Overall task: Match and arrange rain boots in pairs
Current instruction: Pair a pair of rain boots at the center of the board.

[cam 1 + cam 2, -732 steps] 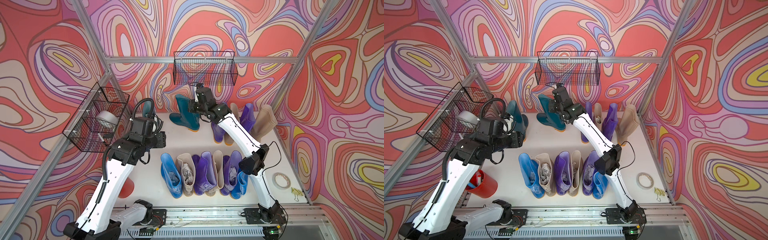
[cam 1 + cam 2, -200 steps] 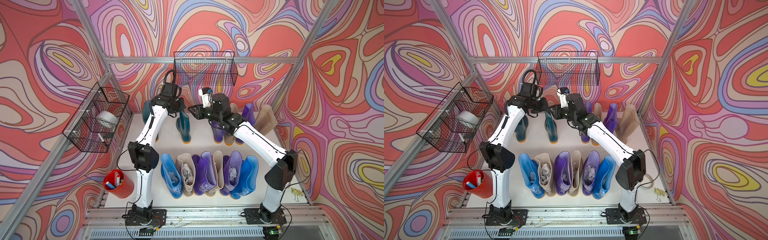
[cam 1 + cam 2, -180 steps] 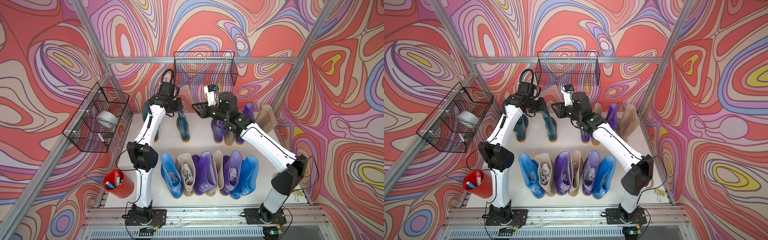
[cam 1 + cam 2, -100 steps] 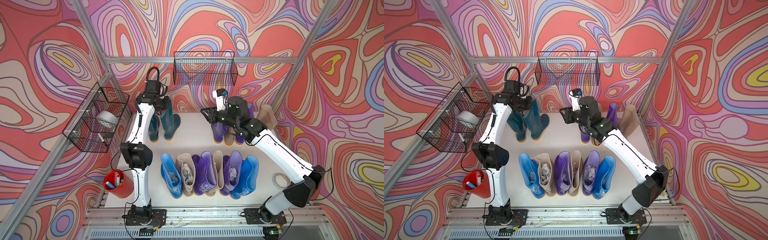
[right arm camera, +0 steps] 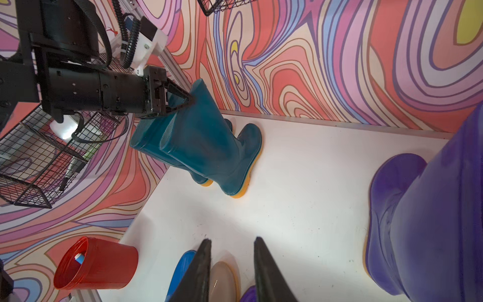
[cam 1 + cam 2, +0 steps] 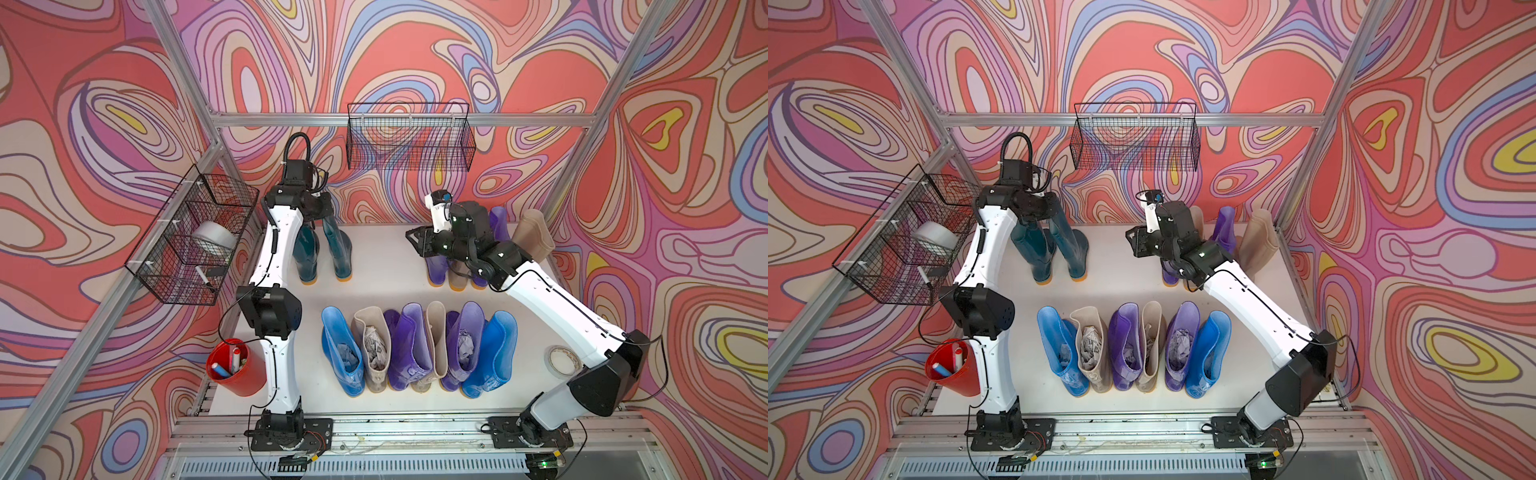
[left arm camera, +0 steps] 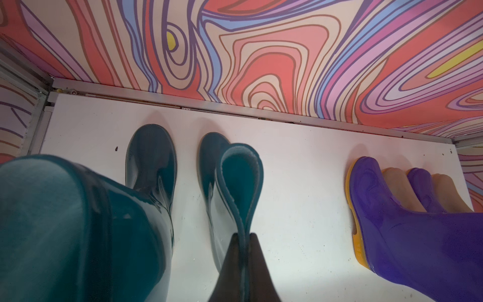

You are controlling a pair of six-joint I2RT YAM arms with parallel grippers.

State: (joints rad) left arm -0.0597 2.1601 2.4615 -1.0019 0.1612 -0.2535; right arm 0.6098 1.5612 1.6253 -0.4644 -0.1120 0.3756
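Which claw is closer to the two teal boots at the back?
The left. The left claw is clamped on the top rim of one teal boot. The right claw hangs open and empty, well apart from them, near a purple boot.

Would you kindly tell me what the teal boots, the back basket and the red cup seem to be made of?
Teal boots: glossy rubber or PVC; sharp highlights, and one rim folds flat in the shut left gripper. Back basket: thin black-coated metal wire, an open grid. Red cup: probably smooth plastic, evenly coloured.
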